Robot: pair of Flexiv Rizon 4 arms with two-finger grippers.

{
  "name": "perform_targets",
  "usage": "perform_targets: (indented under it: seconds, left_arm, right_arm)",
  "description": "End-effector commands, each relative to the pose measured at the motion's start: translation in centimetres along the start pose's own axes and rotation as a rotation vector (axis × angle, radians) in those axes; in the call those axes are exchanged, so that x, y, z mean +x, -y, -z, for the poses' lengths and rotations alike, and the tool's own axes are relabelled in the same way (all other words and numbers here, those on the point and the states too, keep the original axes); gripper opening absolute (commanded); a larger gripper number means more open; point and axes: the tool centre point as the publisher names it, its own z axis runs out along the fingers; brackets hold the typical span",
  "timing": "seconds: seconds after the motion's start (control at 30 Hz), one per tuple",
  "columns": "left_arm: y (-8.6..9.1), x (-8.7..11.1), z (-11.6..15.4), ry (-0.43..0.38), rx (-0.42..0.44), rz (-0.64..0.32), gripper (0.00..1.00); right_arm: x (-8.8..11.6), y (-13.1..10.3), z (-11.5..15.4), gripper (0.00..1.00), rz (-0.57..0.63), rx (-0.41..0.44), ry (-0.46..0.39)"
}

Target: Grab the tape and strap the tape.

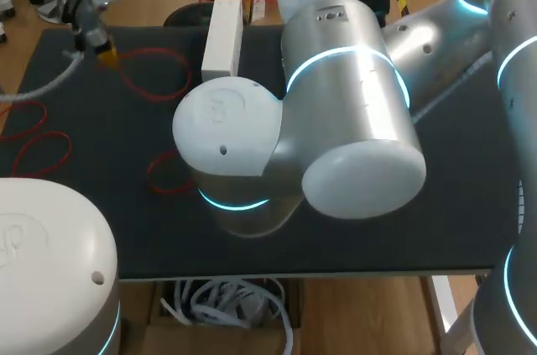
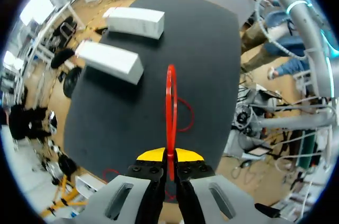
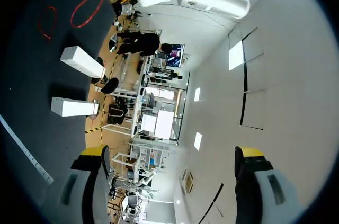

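Note:
The tape is thin red strap lying in loops on the black table (image 1: 101,229). My left gripper (image 1: 106,53) hangs over the far left of the table, shut on one red loop (image 1: 155,74). In the left wrist view that loop (image 2: 170,102) stands edge-on, pinched between the yellow tips of the left gripper (image 2: 169,156). My right gripper (image 3: 172,152) is open with nothing between its fingers and points away from the table; in the head view my right arm (image 1: 336,103) hides it. The right wrist view shows the held loop (image 3: 85,4) far off.
Two white boxes (image 2: 135,23) (image 2: 111,61) lie at the table's far side; one shows in the head view (image 1: 222,36). More red loops lie at the left edge (image 1: 33,133) and near the middle (image 1: 168,174). My right arm covers the table's centre.

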Motion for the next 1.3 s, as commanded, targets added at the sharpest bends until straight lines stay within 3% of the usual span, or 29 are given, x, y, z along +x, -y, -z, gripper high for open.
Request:
perform_targets:
  seconds: [0.03,0.27,0.4,0.57,0.63,0.83,0.87,0.9,0.93,1.3]
  left_arm:
    - [-4.1,-0.2,-2.2,-0.019,-0.004,0.043,0.00]
    - [-11.0,-1.4,-3.7,-0.059,-0.060,0.174,0.00]
    - [-14.1,-2.8,-3.6,-0.096,-0.143,0.189,0.00]
    - [-16.2,-3.7,-3.6,-0.161,-0.235,0.202,0.00]
    - [-16.7,-3.9,-3.5,-0.158,-0.228,0.216,0.00]
    - [-16.6,-4.6,-3.8,-0.180,-0.241,0.238,0.00]
    - [-16.5,-4.6,-3.8,-0.185,-0.232,0.253,0.11]
    - [-16.5,-4.6,-3.8,-0.184,-0.221,0.260,0.73]
    - [-16.3,-4.6,-3.8,-0.186,-0.211,0.260,1.00]
    - [-15.7,-4.3,-3.8,-0.171,-0.205,0.250,1.00]
  right_arm:
    - [-0.2,0.1,0.1,1.00,0.003,-0.002,-0.004]
    - [-0.2,0.1,0.1,1.00,0.003,-0.002,-0.004]
    - [-0.2,0.1,0.1,1.00,0.003,-0.002,-0.004]
    - [-0.2,0.1,0.1,1.00,0.003,-0.002,-0.004]
    - [-0.2,0.1,0.1,1.00,0.003,-0.002,-0.004]
    - [-0.2,0.1,0.1,1.00,0.003,-0.002,-0.004]
    - [-0.2,0.1,0.1,1.00,0.003,-0.002,-0.004]
    - [-0.2,0.1,0.1,1.00,0.003,-0.002,-0.004]
    - [-0.2,0.1,0.1,1.00,0.003,-0.002,-0.004]
    - [-0.2,0.1,0.1,1.00,0.003,-0.002,-0.004]
